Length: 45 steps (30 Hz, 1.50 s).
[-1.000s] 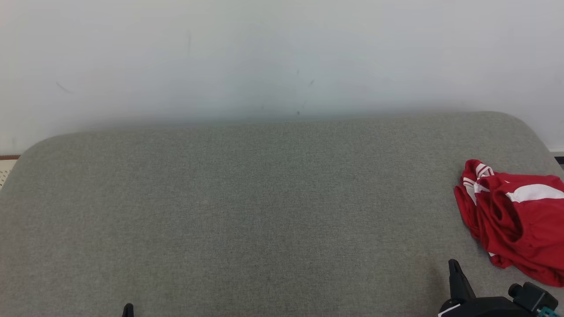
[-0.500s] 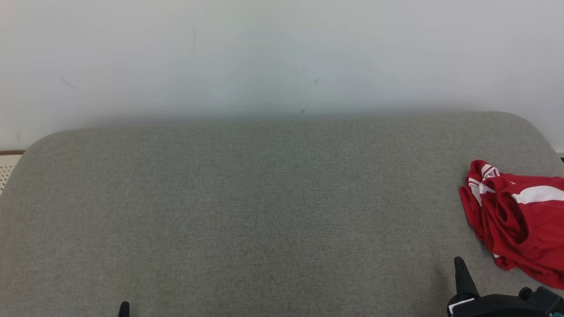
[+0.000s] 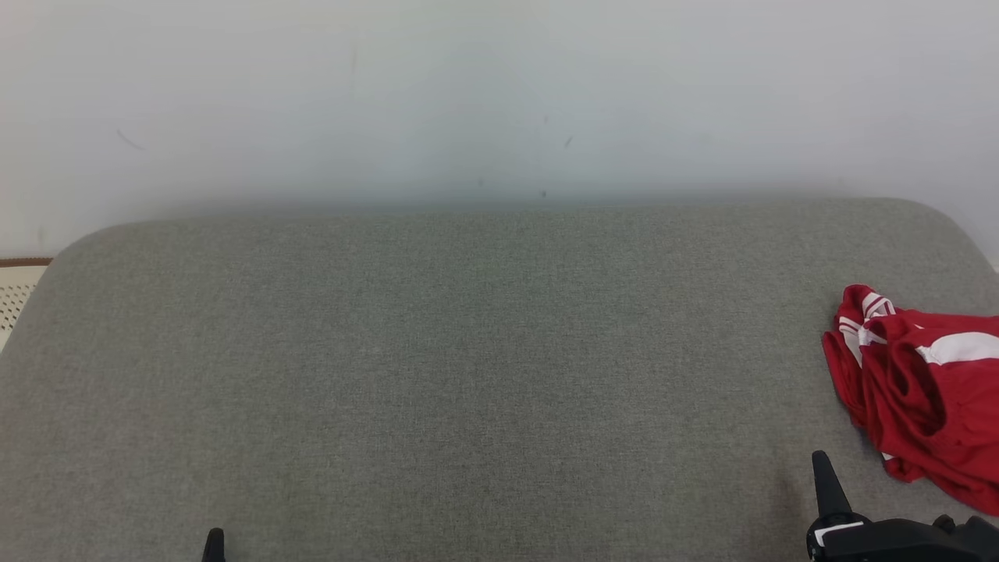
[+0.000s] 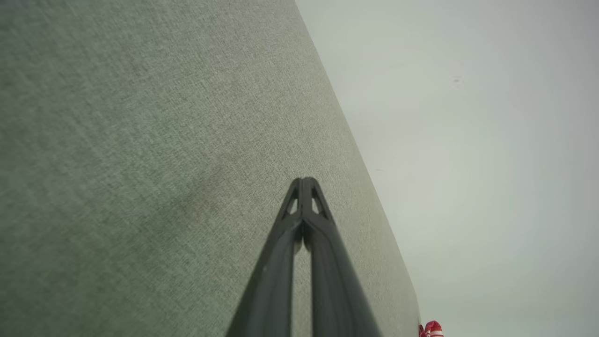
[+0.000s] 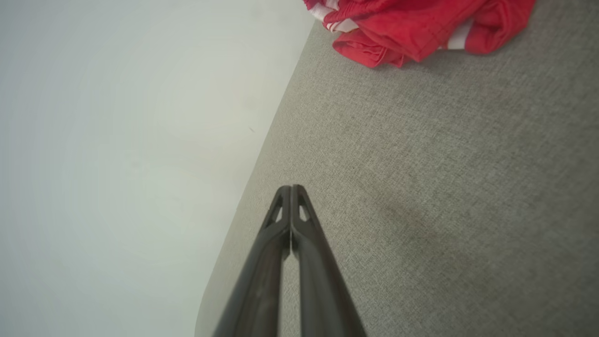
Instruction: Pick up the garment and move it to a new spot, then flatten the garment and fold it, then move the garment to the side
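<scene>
The red garment (image 3: 921, 398) with white stripes lay in a crumpled heap at about 3 o'clock on the grey cushion (image 3: 468, 351), and the side of the head view cut part of it off. It looked soft, thin and light, so it would likely flop and hang down when lifted, and it would not break. A good place to pinch looked like a raised fold or the striped edge at the heap's 10 o'clock, because a flat bit might slip away. The right gripper (image 3: 822, 468) had its two fingers pressed tight together and held nothing. The garment sat near it, at about 1 o'clock from its tip, and did not touch it. The left gripper (image 3: 213, 542) was pressed closed and empty as well, down at about 7 o'clock on the cushion. The garment lay well apart from it, off at its 3 o'clock.
</scene>
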{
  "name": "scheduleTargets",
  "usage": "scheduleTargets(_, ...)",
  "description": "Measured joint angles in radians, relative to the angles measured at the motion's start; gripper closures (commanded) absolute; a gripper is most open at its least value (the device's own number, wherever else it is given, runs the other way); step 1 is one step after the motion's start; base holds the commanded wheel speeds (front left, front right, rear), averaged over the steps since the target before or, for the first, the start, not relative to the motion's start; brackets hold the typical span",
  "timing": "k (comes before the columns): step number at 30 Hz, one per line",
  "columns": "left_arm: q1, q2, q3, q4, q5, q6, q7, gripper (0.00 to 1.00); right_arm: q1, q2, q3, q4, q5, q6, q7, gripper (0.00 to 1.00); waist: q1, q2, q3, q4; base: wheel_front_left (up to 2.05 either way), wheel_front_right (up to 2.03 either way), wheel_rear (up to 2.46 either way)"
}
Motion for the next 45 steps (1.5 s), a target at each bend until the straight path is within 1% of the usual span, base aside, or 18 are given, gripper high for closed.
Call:
scheduleTargets(21,-0.014,0.001,0.022,-0.019,-0.207,-0.02,0.053,1.0,0.0,0.016,-0.041,-0.033,0.201,0.0,0.051,1.0,0.0,0.0,0.009,0.019,0.0,0.0,0.0)
scheduleTargets(45,-0.017,0.002,0.04,-0.04,-0.403,-0.043,0.105,1.0,-0.001,0.03,-0.082,-0.065,0.399,0.0,0.1,1.0,-0.0002,0.0,0.019,0.042,0.0,0.0,0.0)
